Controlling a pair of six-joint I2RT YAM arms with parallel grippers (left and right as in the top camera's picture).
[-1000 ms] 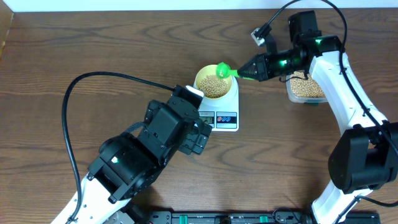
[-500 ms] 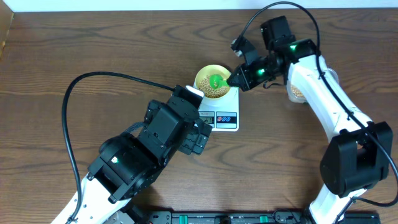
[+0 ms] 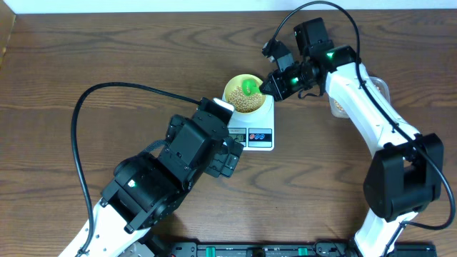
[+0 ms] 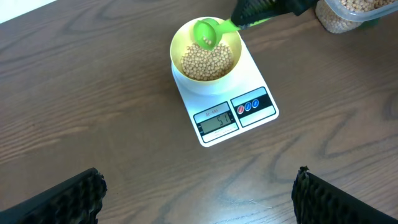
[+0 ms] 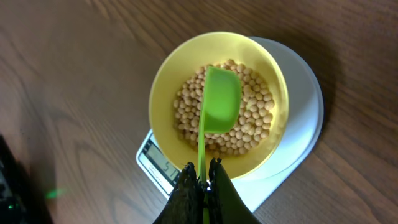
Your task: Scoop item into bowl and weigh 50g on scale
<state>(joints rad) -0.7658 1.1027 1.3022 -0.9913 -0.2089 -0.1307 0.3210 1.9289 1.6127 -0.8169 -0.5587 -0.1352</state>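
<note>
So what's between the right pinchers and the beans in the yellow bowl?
The green scoop. The right gripper pinches its handle, and its cup hangs over the beans. The right wrist view shows it best.

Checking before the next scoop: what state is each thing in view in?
bowl: on the scale, holding beans
scale: on, display lit
scoop: over the bowl, in the right gripper
tub: beans inside
left gripper: jaws open, empty
right gripper: jaws shut on scoop
</note>
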